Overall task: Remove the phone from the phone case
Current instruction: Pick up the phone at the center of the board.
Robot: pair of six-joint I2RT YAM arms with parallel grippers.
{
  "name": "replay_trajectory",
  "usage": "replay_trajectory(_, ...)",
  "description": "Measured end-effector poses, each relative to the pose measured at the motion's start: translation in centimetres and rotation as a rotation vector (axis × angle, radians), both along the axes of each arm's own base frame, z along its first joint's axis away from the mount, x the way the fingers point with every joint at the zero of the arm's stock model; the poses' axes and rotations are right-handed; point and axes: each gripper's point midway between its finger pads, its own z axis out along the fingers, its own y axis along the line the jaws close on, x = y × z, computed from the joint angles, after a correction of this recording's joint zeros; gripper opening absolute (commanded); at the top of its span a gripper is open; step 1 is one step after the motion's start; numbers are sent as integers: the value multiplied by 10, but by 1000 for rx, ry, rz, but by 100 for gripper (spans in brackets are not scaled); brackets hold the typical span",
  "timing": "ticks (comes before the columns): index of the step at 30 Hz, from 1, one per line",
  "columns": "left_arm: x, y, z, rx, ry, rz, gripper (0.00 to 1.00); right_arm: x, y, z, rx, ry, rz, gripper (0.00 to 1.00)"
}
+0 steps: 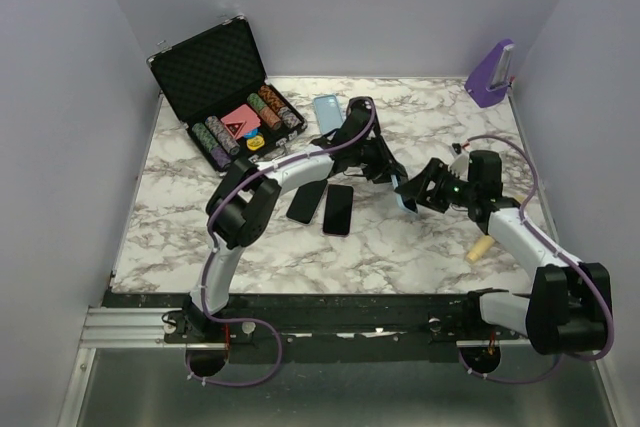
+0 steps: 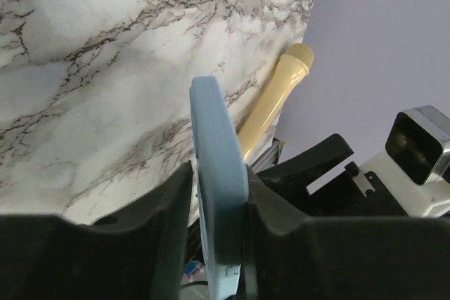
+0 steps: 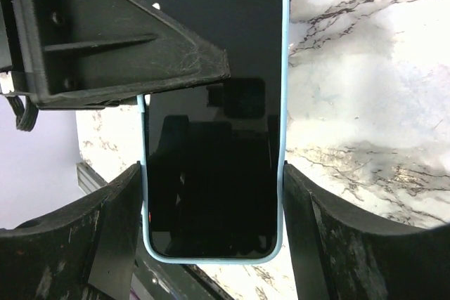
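Note:
A phone with a black screen [image 3: 211, 138] sits in a light blue case [image 3: 283, 103]. Both grippers hold it above the table's middle [image 1: 406, 197]. My right gripper [image 3: 212, 180] is shut on the case's two long sides near its lower end. My left gripper [image 2: 219, 173] is shut on the case [image 2: 214, 131], seen edge-on between its fingers, one pad on the front and one on the back. In the right wrist view a left finger [image 3: 119, 40] lies across the phone's upper left. From above, the left gripper [image 1: 385, 167] and right gripper [image 1: 420, 190] meet.
Two bare black phones [image 1: 307, 202] [image 1: 338, 209] lie left of the grippers. An empty light blue case [image 1: 325, 111] lies behind them. An open poker chip case [image 1: 225, 97] stands at the back left, a purple object [image 1: 490, 72] at the back right. A tan cylinder [image 1: 480, 249] lies near the right arm.

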Motion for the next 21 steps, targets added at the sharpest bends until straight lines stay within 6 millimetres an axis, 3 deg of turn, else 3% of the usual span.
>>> replay_trajectory(1, 0, 0, 1, -3, -12, -8, 19, -1, 0, 1, 0, 1, 5, 14)
replay_trajectory(3, -2, 1, 4, -3, -32, -17, 6, -2, 2, 2, -7, -5, 23, 47)
replay_trajectory(5, -4, 5, 9, 4, -55, -23, 0, -3, 4, 5, -26, -21, 53, 75)
replay_trajectory(7, -6, 10, 17, 13, -90, -36, 0, -4, 9, 12, -17, -33, 82, 88)
replay_trajectory(11, -12, 30, 53, 30, -247, -70, 0, -5, 19, 46, 26, -109, 156, 95)
replay_trajectory(16, -32, 72, 122, -25, -500, -98, 0, -24, 49, 90, 139, -221, 307, 93)
replay_trajectory(18, -41, 91, 159, -101, -604, -97, 0, -38, 68, 98, 173, -234, 395, 89)
replay_trajectory(21, -48, 111, 188, -190, -684, -98, 0, -62, 97, 115, 234, -265, 533, 71)
